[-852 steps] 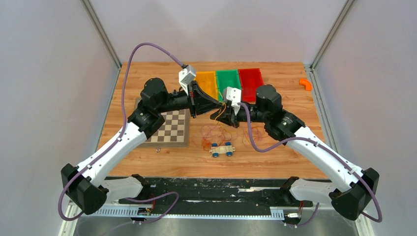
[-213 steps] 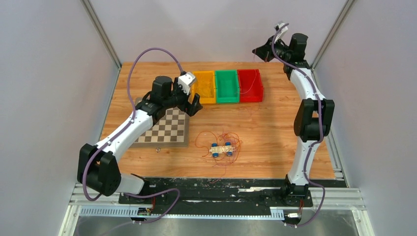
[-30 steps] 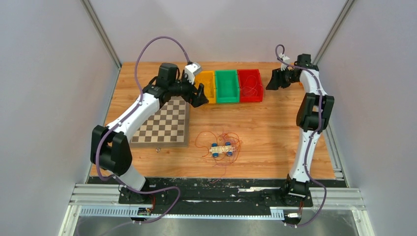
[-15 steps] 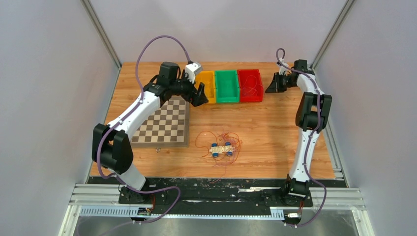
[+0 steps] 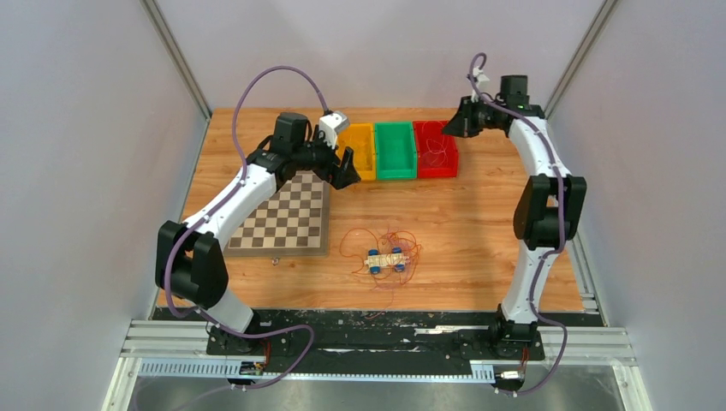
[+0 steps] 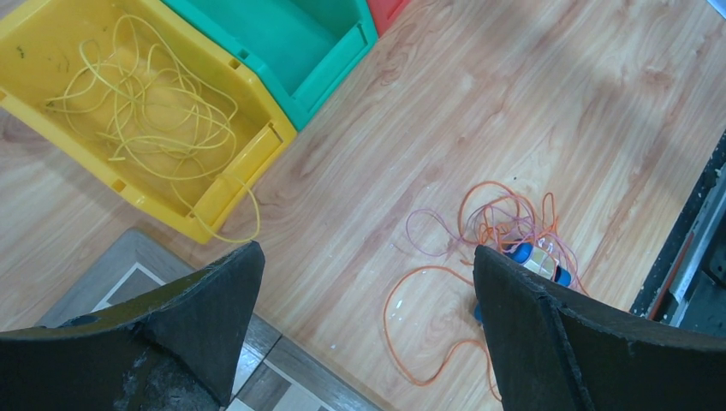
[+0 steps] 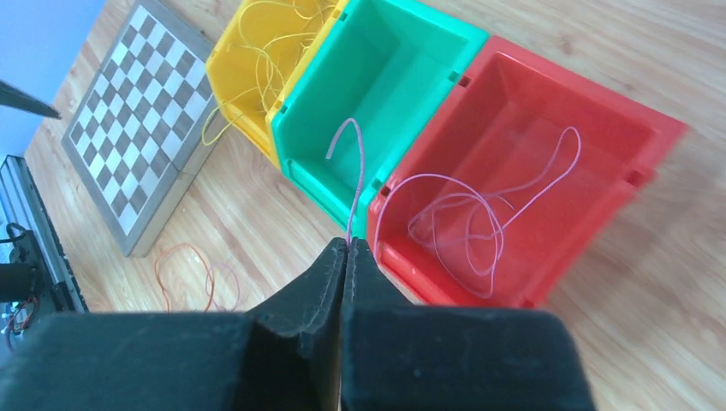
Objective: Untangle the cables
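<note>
Partly done, you'd judge: yellow cables [image 6: 145,111] binned left of the green bin [image 7: 377,86]; pink cable [image 7: 462,223] binned right of it, end pinched in your right claw [image 7: 347,244]; left claw [image 6: 366,253] gapes, empty; orange tangle [image 6: 505,227], nearer you than that bin, left to sort.

At six o'clock the black pincer [image 7: 347,246] pinches a thin pink wire [image 7: 360,171], its loops lying in the red plastic bin [image 7: 556,94] at two o'clock.

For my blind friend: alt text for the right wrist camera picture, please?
The shut gripper pinches a thin pink wire; more pink loops lie in a red bin. Beside it: a green bin, a yellow bin, a chessboard.
</note>
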